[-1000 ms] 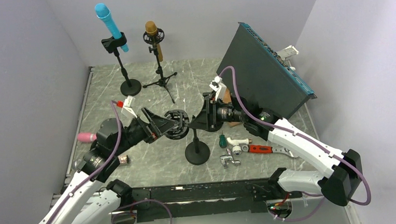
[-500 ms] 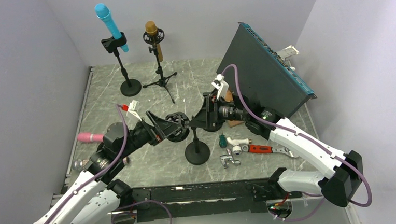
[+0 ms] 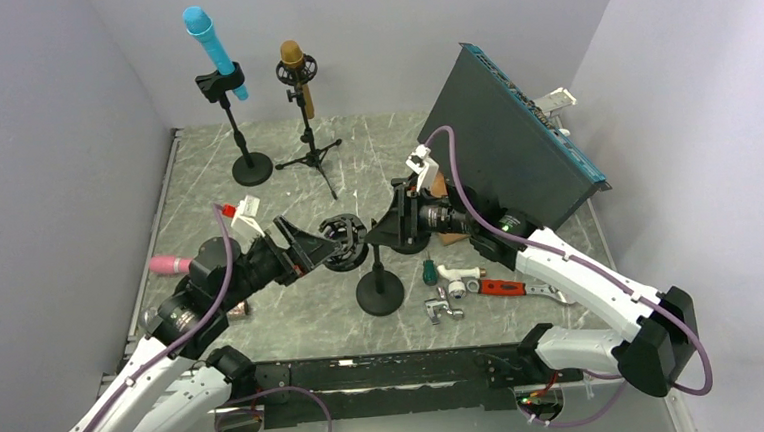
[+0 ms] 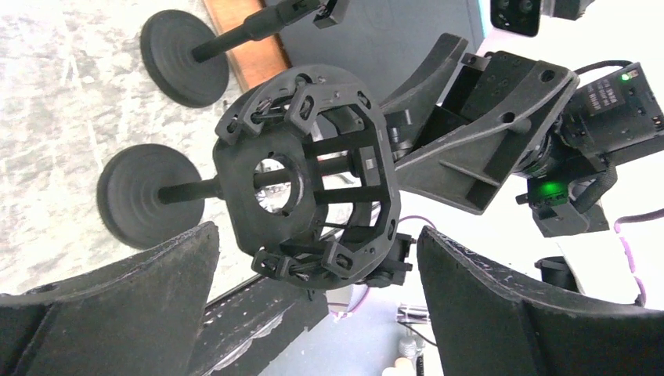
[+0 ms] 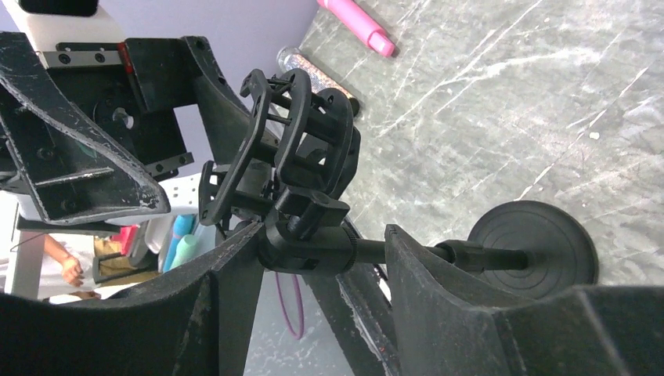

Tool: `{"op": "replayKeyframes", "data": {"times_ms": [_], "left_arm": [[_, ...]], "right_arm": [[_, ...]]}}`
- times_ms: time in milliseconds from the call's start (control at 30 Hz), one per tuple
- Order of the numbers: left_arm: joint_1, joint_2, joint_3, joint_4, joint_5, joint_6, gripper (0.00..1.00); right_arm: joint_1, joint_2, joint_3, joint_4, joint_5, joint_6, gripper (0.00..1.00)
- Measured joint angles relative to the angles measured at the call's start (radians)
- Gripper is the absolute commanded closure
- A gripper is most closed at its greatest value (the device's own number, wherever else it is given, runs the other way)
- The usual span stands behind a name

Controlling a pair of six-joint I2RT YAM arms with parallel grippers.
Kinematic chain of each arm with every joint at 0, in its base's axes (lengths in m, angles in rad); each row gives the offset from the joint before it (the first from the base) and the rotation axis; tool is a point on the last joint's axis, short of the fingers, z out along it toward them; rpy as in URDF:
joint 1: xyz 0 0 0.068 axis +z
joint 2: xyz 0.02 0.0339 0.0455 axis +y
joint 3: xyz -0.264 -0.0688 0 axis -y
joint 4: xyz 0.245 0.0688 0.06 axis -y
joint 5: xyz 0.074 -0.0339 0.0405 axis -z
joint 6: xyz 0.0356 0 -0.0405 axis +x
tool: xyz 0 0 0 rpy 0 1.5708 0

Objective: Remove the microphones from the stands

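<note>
Mic (image 3: 168,263) looks light, rigid, slick, grab mid-barrel; left end effector (image 4: 317,239) wide, right end effector (image 5: 321,235) straddles stand (image 5: 532,247), grip unclear.

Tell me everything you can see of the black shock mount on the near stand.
The shock mount is a black, plastic-looking octagonal cage: two rings joined by thin bars. Its centre hole is empty; nothing sits in it. It is tipped sideways atop the round-based stand. The open left gripper flanks it without touching; the right gripper straddles the joint beneath.
</note>
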Motion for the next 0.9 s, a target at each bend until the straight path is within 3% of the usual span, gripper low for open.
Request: {"op": "replayKeyframes", "data": {"times_ms": [233,400,600,900], "left_arm": [[-0.001,0.011,0.084,-0.097,-0.028,0.033,0.01],[-0.001,-0.063,0.134,-0.171,-0.080,0.046,0.01],[-0.002,-0.171,0.210,-0.268,-0.153,0.069,0.00],[-0.002,-0.240,0.170,-0.304,-0.182,0.059,0.01]], "right_arm": [[0.000,-0.012,-0.014,0.016,0.021,-0.013,0.42],[-0.010,-0.032,-0.043,0.063,0.033,-0.027,0.67],[-0.032,-0.050,-0.128,0.197,0.038,-0.042,0.68],[-0.031,-0.050,-0.227,0.372,0.031,-0.027,0.71]]}}
